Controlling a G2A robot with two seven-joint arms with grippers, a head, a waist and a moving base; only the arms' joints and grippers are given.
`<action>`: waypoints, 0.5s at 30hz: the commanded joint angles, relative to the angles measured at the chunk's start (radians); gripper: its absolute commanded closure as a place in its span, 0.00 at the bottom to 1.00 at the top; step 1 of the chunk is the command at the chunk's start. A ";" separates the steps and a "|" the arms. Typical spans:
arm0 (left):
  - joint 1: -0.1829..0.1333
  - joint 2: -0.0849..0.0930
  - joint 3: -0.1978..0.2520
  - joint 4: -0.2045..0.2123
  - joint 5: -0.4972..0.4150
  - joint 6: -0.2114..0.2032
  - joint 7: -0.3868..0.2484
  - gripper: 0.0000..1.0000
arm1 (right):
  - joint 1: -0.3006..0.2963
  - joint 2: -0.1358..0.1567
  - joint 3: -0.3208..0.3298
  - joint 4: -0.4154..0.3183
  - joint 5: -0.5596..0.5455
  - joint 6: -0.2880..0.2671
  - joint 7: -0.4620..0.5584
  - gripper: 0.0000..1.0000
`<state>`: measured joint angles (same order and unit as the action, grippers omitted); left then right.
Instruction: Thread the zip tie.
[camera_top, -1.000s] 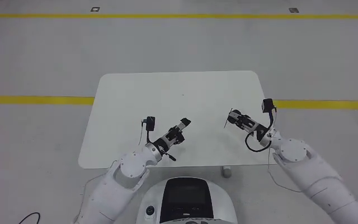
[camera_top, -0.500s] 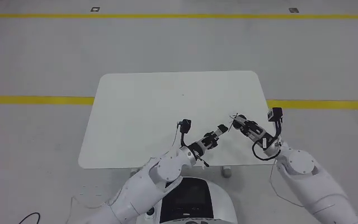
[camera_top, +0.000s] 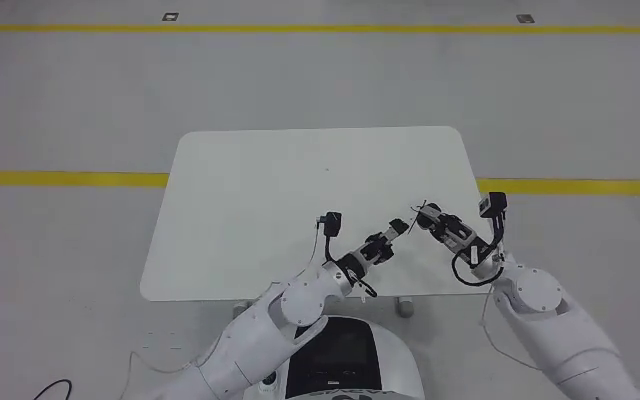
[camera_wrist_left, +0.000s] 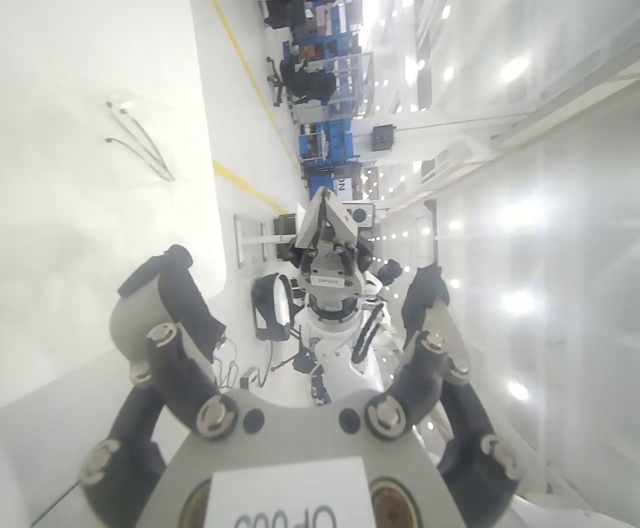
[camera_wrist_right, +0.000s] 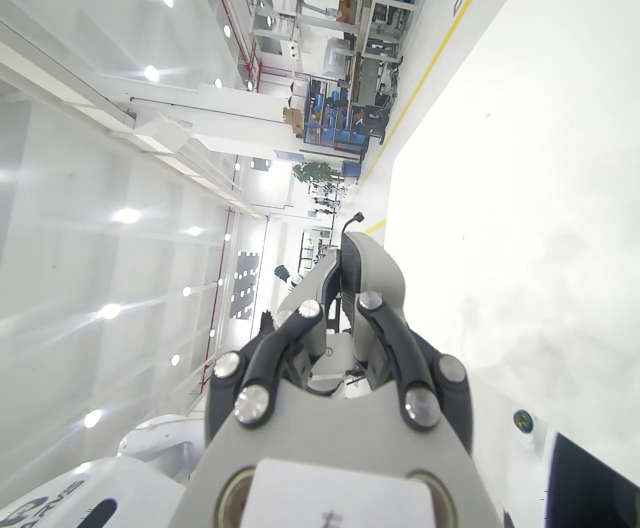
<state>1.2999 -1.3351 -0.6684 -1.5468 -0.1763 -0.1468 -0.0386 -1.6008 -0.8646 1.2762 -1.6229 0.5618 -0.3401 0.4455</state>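
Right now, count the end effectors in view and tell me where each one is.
2. The left end effector, open, hangs over the table near its front right corner; the right end effector, shut, faces it tip to tip, closer to the right edge.

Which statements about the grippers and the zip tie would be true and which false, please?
1. The left gripper's jaws are open. True.
2. The right gripper is empty. False: its jaws are shut on the zip tie.
3. The grippers point at each other, close together. True.
4. They hang over the table's far left corner. False: they are over its near right part.
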 joint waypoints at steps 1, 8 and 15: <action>-0.006 -0.007 0.008 0.024 0.004 -0.049 0.014 0.00 | 0.000 -0.009 0.002 0.001 0.025 0.000 -0.001 1.00; -0.042 -0.038 0.044 0.102 -0.016 -0.123 0.058 0.00 | 0.005 -0.052 -0.009 0.020 0.071 0.000 0.022 1.00; -0.042 -0.038 0.044 0.102 -0.016 -0.123 0.058 0.00 | 0.005 -0.052 -0.009 0.020 0.071 0.000 0.022 1.00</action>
<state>1.2582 -1.3733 -0.6240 -1.4449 -0.1920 -0.2693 0.0191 -1.5962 -0.9168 1.2675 -1.6033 0.6324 -0.3400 0.4673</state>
